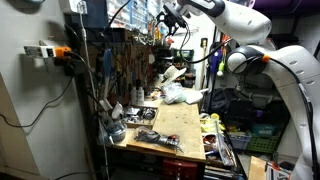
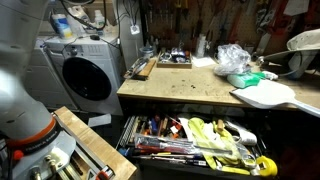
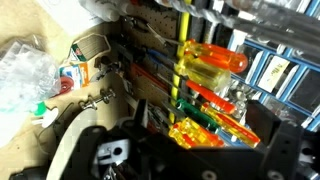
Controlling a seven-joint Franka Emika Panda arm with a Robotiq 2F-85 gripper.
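tool point(image 1: 170, 18) poised before racked screwdrivers point(image 3: 212, 62), above desk point(image 1: 180, 120); gripper fully open; approach stage, a grasp needs handle alignment.

No legible text — labels too blurred

White jointed arm point(image 1: 240, 30) raised high, elbow bent, forearm stretched out level. Black 2-finger gripper point(image 1: 172, 20) at its end, aloft; jaws wide apart in the wrist view.

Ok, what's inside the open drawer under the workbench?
The drawer holds a jumble of hand tools, with some yellow items among them. Whatever lies beneath that top layer is covered.
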